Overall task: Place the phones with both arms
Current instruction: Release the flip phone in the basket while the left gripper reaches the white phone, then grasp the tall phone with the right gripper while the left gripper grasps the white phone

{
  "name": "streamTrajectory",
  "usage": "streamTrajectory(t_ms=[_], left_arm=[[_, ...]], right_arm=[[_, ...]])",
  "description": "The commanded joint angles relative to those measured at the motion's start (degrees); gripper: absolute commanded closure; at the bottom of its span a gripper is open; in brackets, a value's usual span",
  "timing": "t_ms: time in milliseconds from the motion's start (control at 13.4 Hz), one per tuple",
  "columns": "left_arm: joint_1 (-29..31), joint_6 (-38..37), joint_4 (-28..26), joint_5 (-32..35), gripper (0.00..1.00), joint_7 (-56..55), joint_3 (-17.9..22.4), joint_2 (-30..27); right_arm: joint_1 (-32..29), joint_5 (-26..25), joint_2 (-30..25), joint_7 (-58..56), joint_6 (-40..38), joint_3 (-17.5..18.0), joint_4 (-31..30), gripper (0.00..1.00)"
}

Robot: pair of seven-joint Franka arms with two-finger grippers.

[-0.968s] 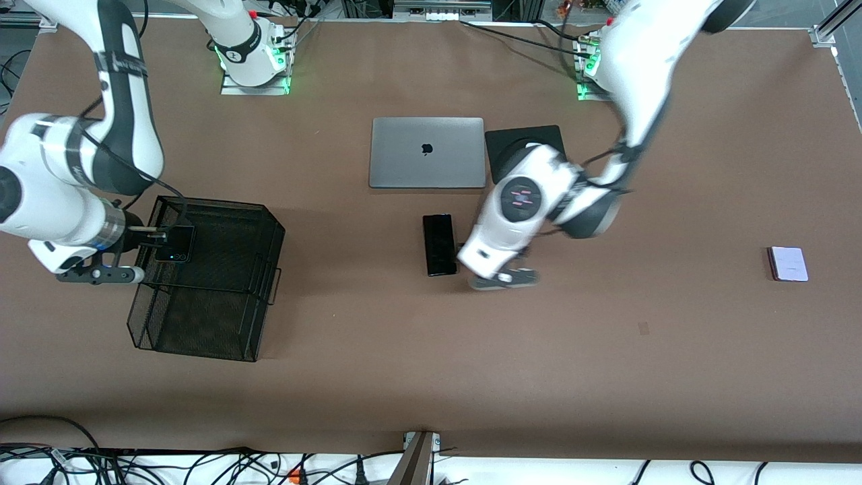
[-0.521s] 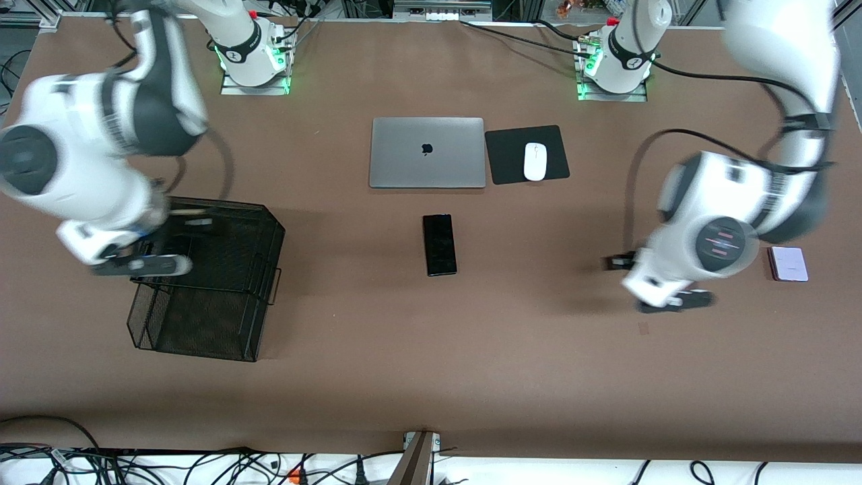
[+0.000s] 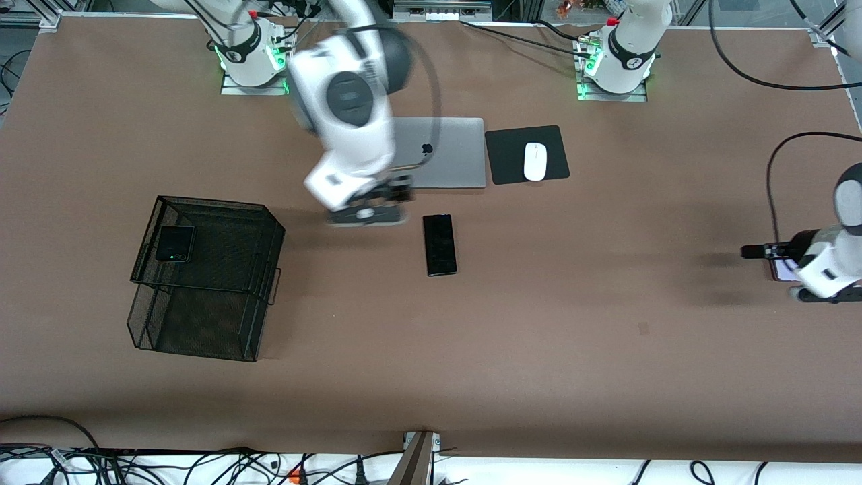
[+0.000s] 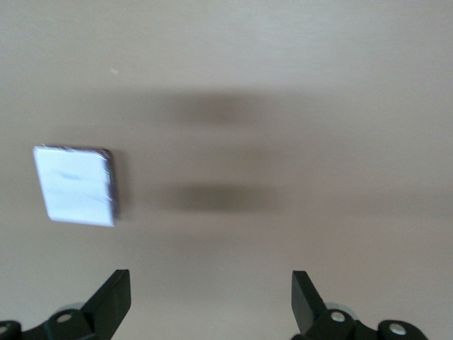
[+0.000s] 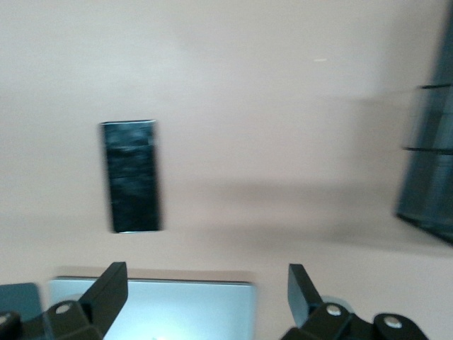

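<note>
A matte brown table carried 3 phones. The right gripper, fingers wide and empty, hung over the silver laptop edge, near the long glossy black slab. The left gripper, also wide, hovered just beside the squarish lavender-white phone. The small black flip phone lay on the wire-mesh basket.

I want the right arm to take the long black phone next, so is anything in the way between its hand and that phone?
Nothing visible is. The right hand, open, is over the laptop's edge, beside the long phone, which lies alone on bare table. The basket stands apart, toward the right arm's end.
</note>
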Motion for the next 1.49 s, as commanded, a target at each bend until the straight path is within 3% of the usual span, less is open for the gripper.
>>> streamTrajectory(t_ms=[0, 223, 372, 670, 744, 819, 893, 1191, 1414], left_arm=[[8.29, 14.77, -7.89, 0.86, 0.0, 10.02, -1.28, 0.0], [15.42, 30.09, -10.47, 0.68, 0.0, 16.8, -1.72, 5.61], [17.02, 36.44, -10.29, 0.51, 0.0, 19.71, -1.81, 9.05], [17.29, 36.73, -10.29, -0.02, 0.02, 19.81, -1.9, 9.76], [17.11, 36.73, -10.29, -0.02, 0.38, 19.81, -1.9, 9.76], [17.02, 36.55, -10.12, -0.02, 0.61, 19.9, -1.9, 9.76], [16.76, 36.2, -10.11, 0.07, 0.72, 19.81, -1.9, 9.5], [16.41, 27.18, -8.72, 0.5, 0.75, 18.93, -6.02, 4.25], [10.2, 10.68, -2.06, 0.68, 0.75, 15.35, -7.79, 1.59]], right_arm=[[-1.12, 0.65, 8.08, 3.31, 1.16, 4.66, 10.02, 0.0], [-0.86, 0.04, 11.77, 2.79, 6.79, 6.52, 9.15, 0.0], [-0.42, -0.14, 15.29, 0.08, 10.56, 6.61, 8.89, 0.0], [-0.42, -0.31, 19.16, -1.78, 22.07, 6.61, 4.76, 0.0], [-0.33, -0.57, 20.13, -2.21, 22.7, 6.52, 4.76, 0.0], [-0.33, -1.36, 20.66, -2.39, 23.23, 6.52, 4.76, 0.0], [-0.42, -2.59, 21.01, -2.4, 24.02, 6.52, 4.67, 0.0], [-0.51, -2.86, 22.95, -2.13, 28.5, 6.52, 2.74, 0.0], [-0.68, -2.6, 23.13, -1.96, 28.86, 6.52, 2.3, 0.0]])
